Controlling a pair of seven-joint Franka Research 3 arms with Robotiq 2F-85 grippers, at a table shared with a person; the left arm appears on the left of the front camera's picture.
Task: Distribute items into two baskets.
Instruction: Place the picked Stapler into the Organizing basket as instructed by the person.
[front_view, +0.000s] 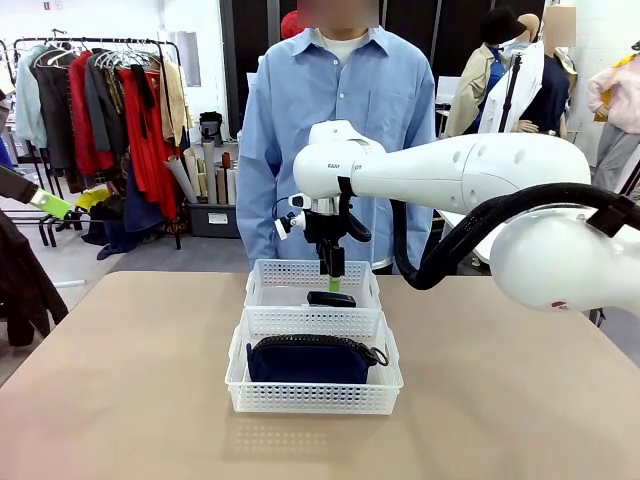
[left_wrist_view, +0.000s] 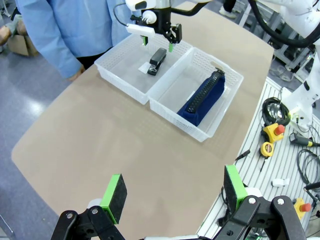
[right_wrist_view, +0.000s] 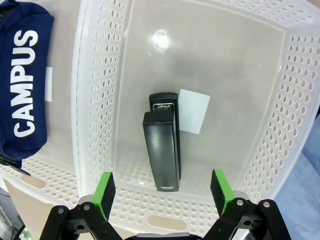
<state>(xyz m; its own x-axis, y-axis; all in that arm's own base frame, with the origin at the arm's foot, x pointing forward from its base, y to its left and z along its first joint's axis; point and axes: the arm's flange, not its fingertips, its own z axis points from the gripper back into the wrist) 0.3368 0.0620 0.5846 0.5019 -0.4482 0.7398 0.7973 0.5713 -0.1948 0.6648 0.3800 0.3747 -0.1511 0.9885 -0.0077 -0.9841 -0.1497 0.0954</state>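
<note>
Table (front_view: 120, 400) | stapler (right_wrist_view: 162, 150) in basket (right_wrist_view: 280, 100) below open right end effector (right_wrist_view: 162, 192)

A person in a light blue button shirt (front_view: 335, 120) over a white tee stands at the far edge of the tan bench (front_view: 120, 380), at twelve o'clock. Behind them, toward ten o'clock, a clothes rail (front_view: 100, 100) hangs thick with red, grey and beige garments, and rolled tubes lean in a bin (front_view: 205, 175) beside it. In the left wrist view, a side shelf off the bench's edge holds a yellow emergency-stop box (left_wrist_view: 274, 131), a yellow tape measure (left_wrist_view: 266, 149), coiled black cable (left_wrist_view: 274, 107) and another red-buttoned switch (left_wrist_view: 302, 206).
</note>
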